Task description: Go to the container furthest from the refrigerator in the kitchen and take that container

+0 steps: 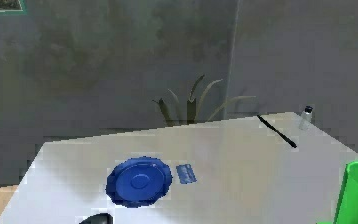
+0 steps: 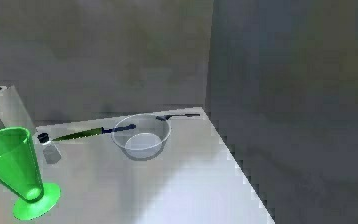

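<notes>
A clear bowl-shaped container stands on the white table near its far edge in the arm side view. A green cone-shaped vessel on a round foot stands at that view's left, and its green side shows again at the forward view's right edge. A blue round plate lies on the white table in the forward view.
A long dark utensil lies beyond the bowl, and a white paper roll and a small shaker stand at the left. In the forward view lie a small blue card, a dark knife and a small bottle. A plant rises behind the table against grey walls.
</notes>
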You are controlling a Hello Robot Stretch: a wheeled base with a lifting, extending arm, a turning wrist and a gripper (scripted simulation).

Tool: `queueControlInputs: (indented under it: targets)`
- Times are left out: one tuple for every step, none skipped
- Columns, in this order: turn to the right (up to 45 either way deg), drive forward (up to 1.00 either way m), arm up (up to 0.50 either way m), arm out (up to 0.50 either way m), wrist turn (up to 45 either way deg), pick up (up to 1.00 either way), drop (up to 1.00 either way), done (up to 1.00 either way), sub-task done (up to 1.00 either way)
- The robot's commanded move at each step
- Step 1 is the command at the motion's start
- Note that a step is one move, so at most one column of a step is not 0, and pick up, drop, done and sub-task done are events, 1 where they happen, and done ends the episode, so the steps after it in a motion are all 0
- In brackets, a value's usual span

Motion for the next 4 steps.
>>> queueControlInputs:
  targets:
    - [0.0, 0.0, 0.5, 0.0, 0.0, 0.0, 0.0, 0.0, 0.0]
    - [0.0, 0.0, 0.38, 0.0, 0.0, 0.0, 0.0, 0.0, 0.0]
    - [0.0, 0.0, 0.0, 0.2, 0.0, 0.0, 0.0, 0.0, 0.0]
    - [0.0, 0.0, 0.0, 0.0, 45.0, 0.0, 0.0, 0.0, 0.0]
